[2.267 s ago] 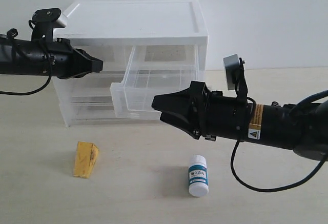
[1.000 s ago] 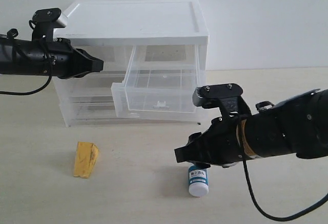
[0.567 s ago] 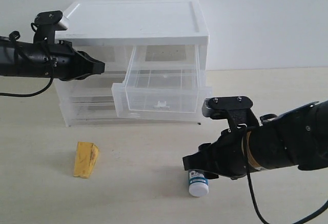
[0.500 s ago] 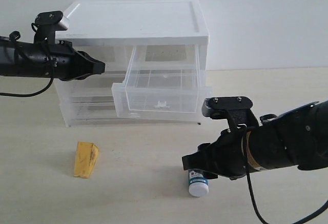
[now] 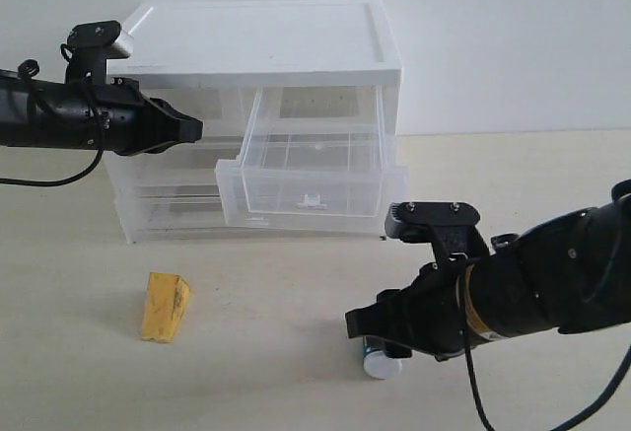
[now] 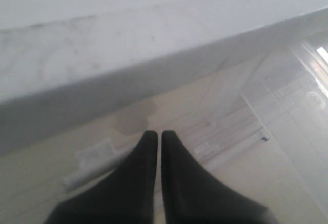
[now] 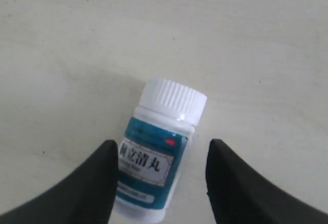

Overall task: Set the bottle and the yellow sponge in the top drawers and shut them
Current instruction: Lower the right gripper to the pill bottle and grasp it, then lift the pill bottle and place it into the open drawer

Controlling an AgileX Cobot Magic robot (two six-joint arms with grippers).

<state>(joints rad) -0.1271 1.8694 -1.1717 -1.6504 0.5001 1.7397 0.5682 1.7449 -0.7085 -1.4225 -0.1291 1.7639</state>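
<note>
The bottle (image 7: 156, 152), white-capped with a teal label, lies on its side on the table between the fingers (image 7: 97, 183) of my open right gripper (image 7: 163, 146). One finger lies close against its label; the other stands well apart. In the exterior view the right gripper (image 5: 373, 330) covers most of the bottle (image 5: 380, 365). The yellow sponge (image 5: 165, 306) lies alone at the front left. The right top drawer (image 5: 306, 179) is pulled out and holds nothing. My left gripper (image 5: 194, 130) is shut and empty in front of the left top drawer (image 5: 219, 117); its tips (image 6: 156, 136) hover beside the white tab handle (image 6: 93, 156).
The white-topped cabinet (image 5: 266, 41) stands at the back, with two full-width lower drawers (image 5: 163, 209) pushed in. The open drawer juts out over the table towards the right arm. Bare tabletop lies between the sponge and the bottle.
The right arm has swung down from beside the open drawer and lowered its open jaws around the bottle. The left arm has stayed in place.
</note>
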